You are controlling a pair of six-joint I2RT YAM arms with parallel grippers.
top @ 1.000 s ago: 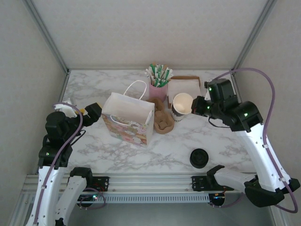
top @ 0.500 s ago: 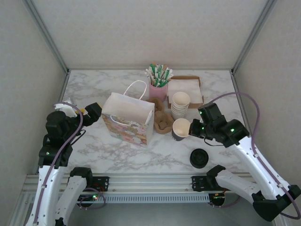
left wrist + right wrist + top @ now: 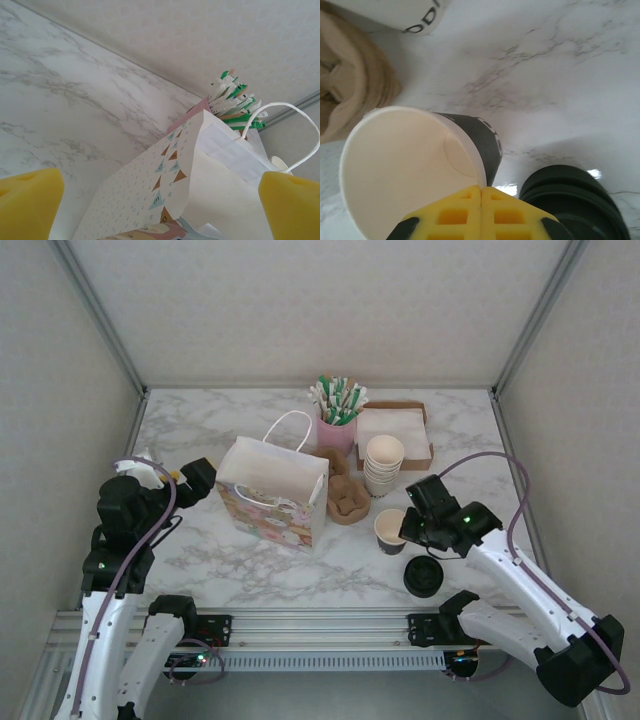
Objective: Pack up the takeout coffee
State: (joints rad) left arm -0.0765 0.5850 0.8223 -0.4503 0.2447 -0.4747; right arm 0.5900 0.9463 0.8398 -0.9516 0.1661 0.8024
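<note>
- Left gripper (image 3: 190, 478), frame left: jaws spread wide, empty, beside the paper bag (image 3: 272, 495).
- Cup (image 3: 390, 530), centre-right, lidless: brought down from the cup stack (image 3: 383, 462) within the last second; the right gripper (image 3: 412, 528) is pinched on its rim.
- Lid pile (image 3: 423, 576), lower right, just beside the cup: lidding probably comes next.
- Table (image 3: 250, 560): open marble below the bag; the near edge runs close to the lids.

marble table (image 3: 200, 430), gift bag (image 3: 272, 495), cardboard cup carrier (image 3: 348, 502), cup stack (image 3: 383, 462), pink straw holder (image 3: 337, 432), napkin tray (image 3: 395, 430), black lids (image 3: 423, 576)
</note>
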